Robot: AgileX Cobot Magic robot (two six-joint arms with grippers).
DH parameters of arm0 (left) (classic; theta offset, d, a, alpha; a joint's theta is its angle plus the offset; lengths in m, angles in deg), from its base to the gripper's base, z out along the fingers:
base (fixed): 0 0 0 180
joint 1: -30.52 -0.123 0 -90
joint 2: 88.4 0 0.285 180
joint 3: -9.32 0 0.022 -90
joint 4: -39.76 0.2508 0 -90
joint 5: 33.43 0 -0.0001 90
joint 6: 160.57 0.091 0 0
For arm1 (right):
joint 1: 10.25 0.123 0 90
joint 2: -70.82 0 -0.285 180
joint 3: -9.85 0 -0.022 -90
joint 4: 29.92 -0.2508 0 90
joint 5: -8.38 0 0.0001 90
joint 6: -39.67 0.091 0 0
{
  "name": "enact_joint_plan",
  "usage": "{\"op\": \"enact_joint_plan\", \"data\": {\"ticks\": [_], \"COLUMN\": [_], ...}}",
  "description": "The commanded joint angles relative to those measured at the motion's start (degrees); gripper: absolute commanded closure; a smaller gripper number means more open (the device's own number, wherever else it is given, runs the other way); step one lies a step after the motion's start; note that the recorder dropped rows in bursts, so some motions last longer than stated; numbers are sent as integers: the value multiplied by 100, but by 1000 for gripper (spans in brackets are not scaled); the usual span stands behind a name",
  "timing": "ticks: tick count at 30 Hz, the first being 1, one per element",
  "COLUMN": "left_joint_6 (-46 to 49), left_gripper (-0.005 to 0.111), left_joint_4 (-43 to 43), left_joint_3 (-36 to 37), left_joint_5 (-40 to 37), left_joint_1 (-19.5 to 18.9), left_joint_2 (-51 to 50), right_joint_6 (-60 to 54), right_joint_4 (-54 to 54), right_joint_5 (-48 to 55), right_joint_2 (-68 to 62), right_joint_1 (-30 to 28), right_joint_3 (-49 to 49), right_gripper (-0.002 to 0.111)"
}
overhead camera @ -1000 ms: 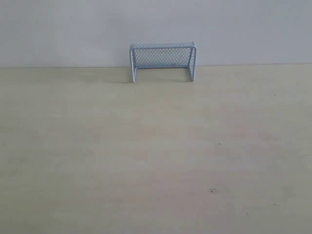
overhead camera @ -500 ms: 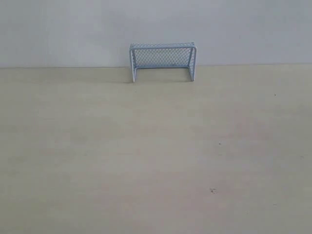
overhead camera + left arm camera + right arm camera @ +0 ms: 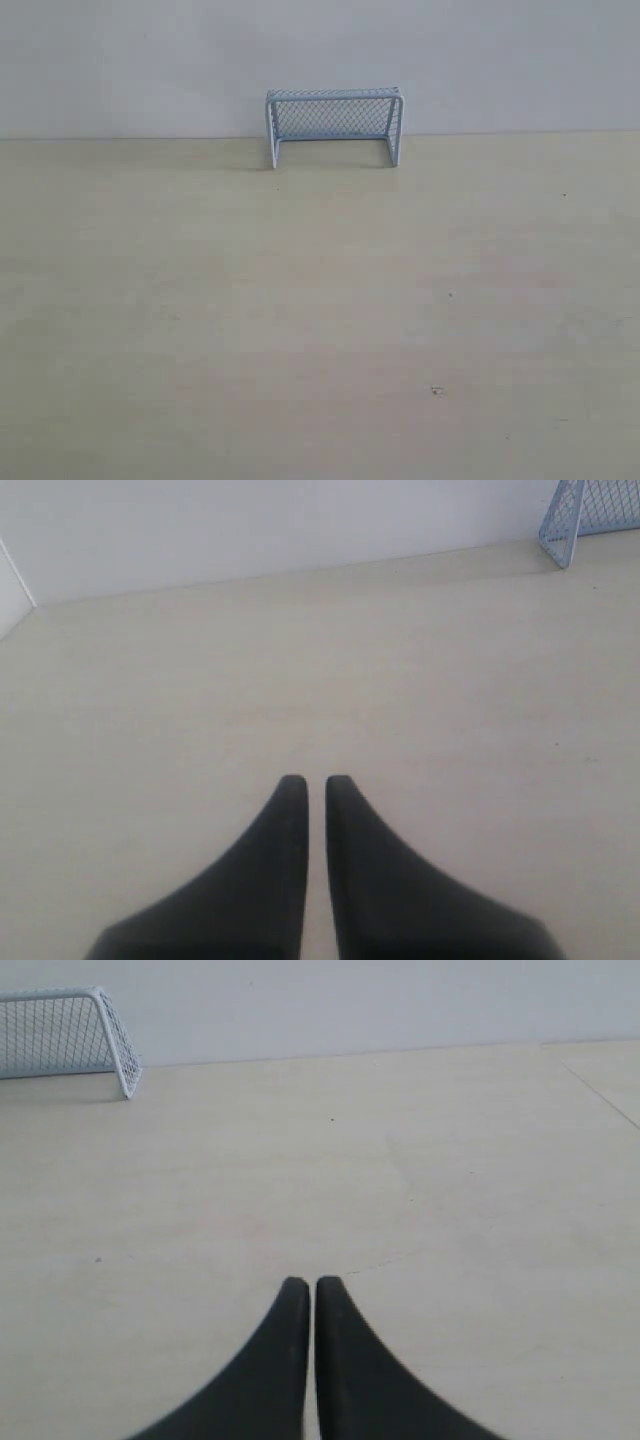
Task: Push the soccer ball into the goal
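Pale table, left fingers, right fingers together

Lab-like test bench: pale tabletop, plain white wall.

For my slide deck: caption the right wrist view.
Closed right gripper over the table, goal by the far wall.

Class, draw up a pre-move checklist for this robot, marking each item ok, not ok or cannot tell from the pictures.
1. Goal stands upright: ok.
2. Goal mouth unobstructed: ok.
3. Soccer ball located: not ok, it appears in no view.
4. Left gripper shut and empty: ok.
5. Right gripper shut and empty: ok.
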Motion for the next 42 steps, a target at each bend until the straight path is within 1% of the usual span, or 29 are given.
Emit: {"op": "enact_joint_plan", "data": {"ticks": [1,10,15,36,39,42], "left_joint_6": [-53,-53,-53,-53,-53,-53], "left_gripper": [100,100,100,100,100,100], "left_joint_4": [3,3,3,3,3,3], "left_joint_3": [-24,-24,-24,-24,-24,-24], "left_joint_5": [19,19,19,19,19,19], "left_joint_1": [45,45,45,45,45,45], "left_joint_2": [-31,-31,-31,-31,-31,-31], "right_joint_6": [-30,-46,-98,-98,0,196], "right_joint_4": [27,27,38,38,-105,-502], "right_joint_5": [-33,54,55,55,68,103], "right_joint_2": [26,26,26,26,26,26], "right_joint_1": [-9,-9,279,279,275,275], "right_joint_3": [28,28,28,28,28,28], "right_gripper": [108,108,108,108,108,108]}}
